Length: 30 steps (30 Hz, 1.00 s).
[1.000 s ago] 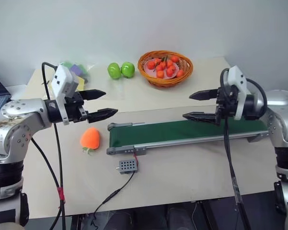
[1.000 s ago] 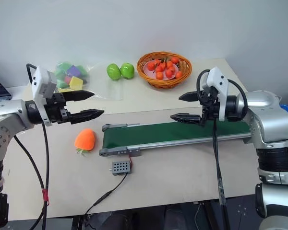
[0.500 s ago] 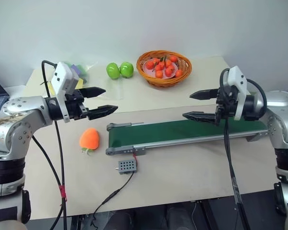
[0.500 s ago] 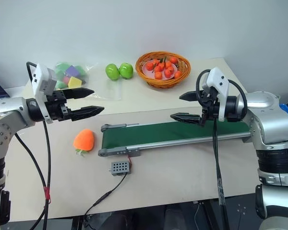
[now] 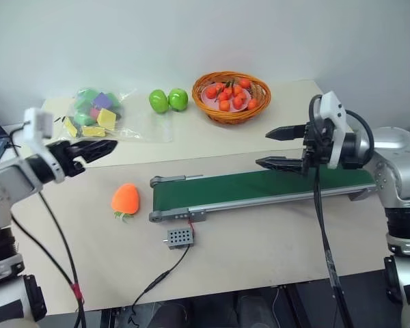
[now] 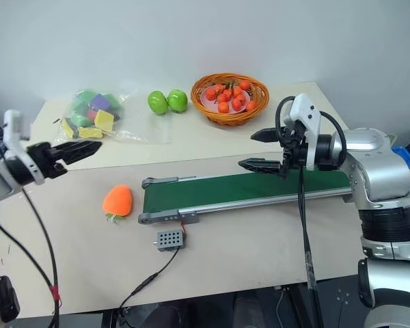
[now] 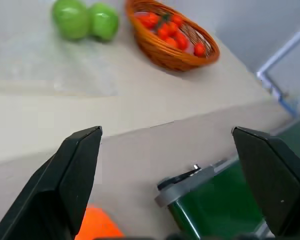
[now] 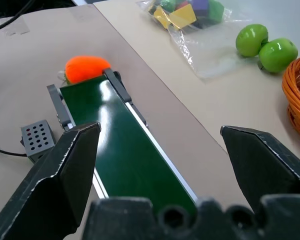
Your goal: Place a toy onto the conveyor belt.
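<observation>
Toy [image 5: 125, 198] lies on the table [image 5: 260, 239], untouched, below and inboard of your left gripper [image 5: 96, 148], just off the near end roller of the conveyor belt [image 5: 260, 188]. Leafy tuft points toward the table's front edge.

Left gripper: fingers spread wide, nothing between them, hanging level above the table, well apart from the toy. Right gripper [image 6: 260, 149]: also spread and empty, hovering over the far half of the belt.

Risks from here, as I judge them:
- Your left gripper sits out toward the bag of coloured blocks [image 5: 92, 113]. Come down from there and you may snag the plastic instead of the toy.
- The toy is rounded and soft. A pinch near the narrow end could squirt it out or roll it toward the small grey box [image 5: 178, 236] and its wire.
- The toy lies close to the belt's frame. A low approach could knock a finger against the roller end.
- A release too near the belt's edge may let the toy roll off.

Against a second ago: your left arm has swung outward, away from the toy and belt, and rolled at the wrist. Right arm unchanged. Toy, belt, basket [image 5: 231, 96] and apples [image 5: 168, 100] have not been disturbed.
</observation>
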Each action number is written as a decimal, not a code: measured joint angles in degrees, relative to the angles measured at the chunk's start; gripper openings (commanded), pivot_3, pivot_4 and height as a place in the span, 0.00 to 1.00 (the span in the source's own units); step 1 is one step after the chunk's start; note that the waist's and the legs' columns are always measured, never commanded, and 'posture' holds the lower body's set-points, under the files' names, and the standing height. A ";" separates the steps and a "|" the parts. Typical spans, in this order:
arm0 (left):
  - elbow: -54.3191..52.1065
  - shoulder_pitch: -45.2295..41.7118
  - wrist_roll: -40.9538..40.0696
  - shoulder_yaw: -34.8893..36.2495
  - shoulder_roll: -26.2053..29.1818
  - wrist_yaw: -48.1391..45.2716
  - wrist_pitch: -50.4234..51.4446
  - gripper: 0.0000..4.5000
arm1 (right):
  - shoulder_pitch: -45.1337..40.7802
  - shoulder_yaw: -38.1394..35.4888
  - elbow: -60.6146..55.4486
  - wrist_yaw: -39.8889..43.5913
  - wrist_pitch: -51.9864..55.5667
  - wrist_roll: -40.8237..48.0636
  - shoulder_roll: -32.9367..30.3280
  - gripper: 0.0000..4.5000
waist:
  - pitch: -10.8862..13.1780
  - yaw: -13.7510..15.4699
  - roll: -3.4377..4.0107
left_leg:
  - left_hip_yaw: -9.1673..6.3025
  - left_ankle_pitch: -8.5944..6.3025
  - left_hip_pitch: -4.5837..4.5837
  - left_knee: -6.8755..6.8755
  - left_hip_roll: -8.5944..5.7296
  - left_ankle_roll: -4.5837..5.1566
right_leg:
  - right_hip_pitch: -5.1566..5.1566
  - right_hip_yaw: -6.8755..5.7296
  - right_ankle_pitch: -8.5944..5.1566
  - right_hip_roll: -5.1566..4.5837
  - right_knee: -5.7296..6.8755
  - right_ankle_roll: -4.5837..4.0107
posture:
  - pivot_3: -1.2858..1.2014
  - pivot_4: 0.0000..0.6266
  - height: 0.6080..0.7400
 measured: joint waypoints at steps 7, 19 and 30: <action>15.39 2.71 -7.31 20.47 -3.92 11.58 15.92 0.98 | -0.53 0.95 1.09 0.90 -0.60 -0.44 0.06 1.00 | -0.01 0.07 -0.01 | -0.01 0.00 0.02 0.12 -0.01 -0.01 | 0.04 -0.01 0.01 -0.01 0.04 -0.01 | 0.52 0.24 1.00; 19.04 13.96 -6.12 17.04 -9.32 7.23 12.69 0.98 | -1.73 1.55 1.52 3.23 -0.52 -0.57 -0.36 1.00 | -0.02 0.46 0.00 | 0.00 0.03 0.06 0.09 0.00 -0.08 | 0.05 0.02 0.04 -0.04 -0.01 -0.06 | 0.52 0.24 1.00; 24.78 9.67 -1.29 6.42 -9.07 -0.28 4.61 0.98 | -1.77 5.81 -2.81 6.63 2.86 1.05 1.64 1.00 | -0.05 0.46 0.01 | 0.00 0.03 0.05 0.07 -0.01 -0.08 | 0.05 0.02 0.05 -0.06 0.04 -0.07 | 0.52 0.24 1.00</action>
